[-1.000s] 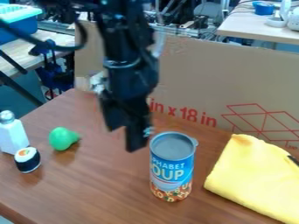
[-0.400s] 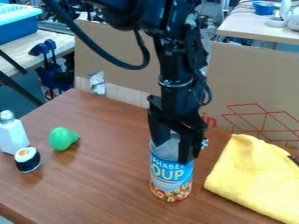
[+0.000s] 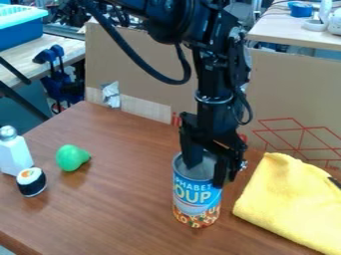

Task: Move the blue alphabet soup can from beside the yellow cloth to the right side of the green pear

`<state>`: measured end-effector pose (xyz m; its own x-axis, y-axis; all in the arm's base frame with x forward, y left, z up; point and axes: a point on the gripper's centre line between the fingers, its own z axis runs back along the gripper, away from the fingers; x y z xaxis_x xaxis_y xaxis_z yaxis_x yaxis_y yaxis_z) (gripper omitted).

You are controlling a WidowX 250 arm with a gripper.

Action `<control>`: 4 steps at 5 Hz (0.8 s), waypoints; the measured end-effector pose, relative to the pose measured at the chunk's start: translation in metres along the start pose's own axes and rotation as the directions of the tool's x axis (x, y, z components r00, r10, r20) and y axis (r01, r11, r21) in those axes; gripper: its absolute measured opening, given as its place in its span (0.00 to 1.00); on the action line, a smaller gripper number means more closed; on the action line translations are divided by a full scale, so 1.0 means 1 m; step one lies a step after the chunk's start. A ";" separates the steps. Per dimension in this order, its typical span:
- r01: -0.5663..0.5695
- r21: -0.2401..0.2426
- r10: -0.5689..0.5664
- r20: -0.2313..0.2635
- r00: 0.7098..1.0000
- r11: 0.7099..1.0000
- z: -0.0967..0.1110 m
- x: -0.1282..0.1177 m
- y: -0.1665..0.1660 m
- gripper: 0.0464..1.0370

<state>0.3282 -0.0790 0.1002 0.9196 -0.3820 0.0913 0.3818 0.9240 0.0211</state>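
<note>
The black gripper (image 3: 206, 175) hangs from above over the soup can (image 3: 196, 201), right of centre on the brown table. Its fingers stand apart: one overlaps the grey top of the can, and the other comes down over the upper right edge of the can. Whether either presses on the can, I cannot tell. The can stands upright, with a blue label and an orange lower band. Right of it lies a folded yellow cloth (image 3: 289, 204).
On the table's left side are a green pear-shaped toy (image 3: 72, 158), a sushi roll toy (image 3: 31, 182) and a white shaker with a grey cap (image 3: 15, 154). A cardboard panel (image 3: 286, 89) stands along the back edge, behind the arm.
The gripper has travelled right from beside the can to over its top, then a little farther right. The can has shifted very slightly; the other things have stayed put.
</note>
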 end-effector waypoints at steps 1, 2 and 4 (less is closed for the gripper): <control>0.008 0.033 -0.008 -0.015 1.000 0.999 -0.003 0.008 0.002 0.96; -0.009 0.075 0.012 -0.039 0.999 0.997 -0.007 0.006 0.015 0.96; -0.045 0.150 0.064 -0.122 0.990 0.988 -0.006 -0.015 0.065 0.96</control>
<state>0.3396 -0.0133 0.0943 0.9465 -0.3213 -0.0299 0.3217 0.9322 0.1662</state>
